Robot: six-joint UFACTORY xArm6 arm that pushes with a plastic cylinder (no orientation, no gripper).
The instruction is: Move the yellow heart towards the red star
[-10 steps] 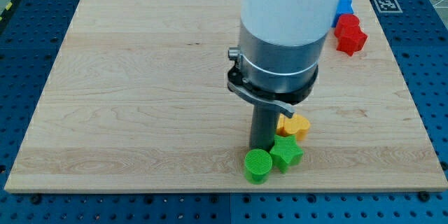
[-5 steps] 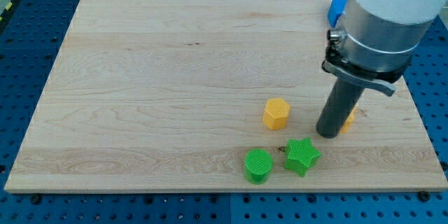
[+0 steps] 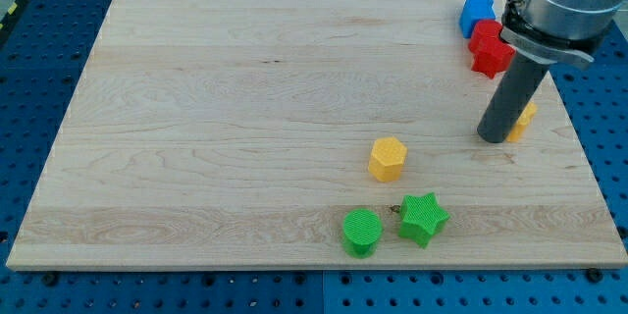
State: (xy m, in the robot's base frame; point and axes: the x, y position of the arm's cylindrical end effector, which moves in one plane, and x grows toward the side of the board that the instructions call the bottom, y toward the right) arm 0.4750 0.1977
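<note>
The yellow heart (image 3: pixel 525 118) lies near the board's right edge, mostly hidden behind my rod. My tip (image 3: pixel 494 138) rests on the board at the heart's left side, touching it. The red star (image 3: pixel 488 56) lies above the heart toward the view's top, partly covered by the arm's body. Only a sliver of the heart shows to the right of the rod.
A blue block (image 3: pixel 476 9) sits just above the red star, and another red block (image 3: pixel 486 30) sits between them. A yellow hexagon (image 3: pixel 388 158) lies mid-board. A green cylinder (image 3: pixel 362 232) and a green star (image 3: pixel 423 218) sit near the bottom edge. The board's right edge (image 3: pixel 581 147) is close to the heart.
My tip has swept from beside the green blocks to the right and then up, pushing the yellow heart away from the yellow hexagon to just below the red star.
</note>
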